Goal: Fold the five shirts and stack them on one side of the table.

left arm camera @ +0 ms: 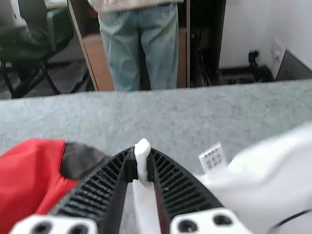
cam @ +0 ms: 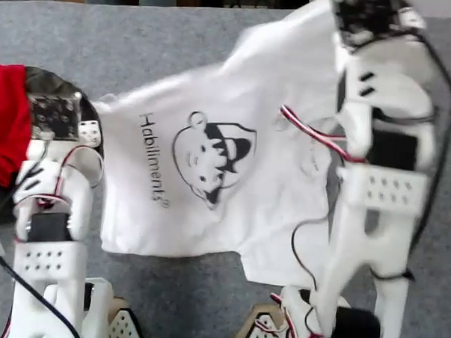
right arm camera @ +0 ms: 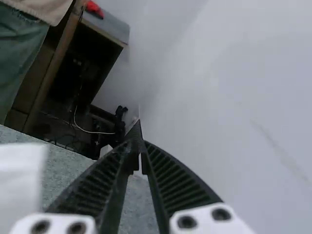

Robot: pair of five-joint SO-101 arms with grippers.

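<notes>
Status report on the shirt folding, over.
Left gripper shut on white shirt. Right gripper shut. Shirt unfolded. Red garment off to the side.

Treat the white shirt [cam: 210, 176] as soft matt cloth, lightly creased, with a flat black print. At 9 o'clock on the table, the red garment [cam: 4, 122] is also matt cloth. The table [cam: 164, 39] has a grey, felt-like covering that is rough and dull. The arm [cam: 374, 190] at 3 o'clock has a smooth white plastic shell with a slight sheen. The left gripper [left arm camera: 141, 158] has ribbed, matt black plastic fingers [left arm camera: 97, 190].
</notes>
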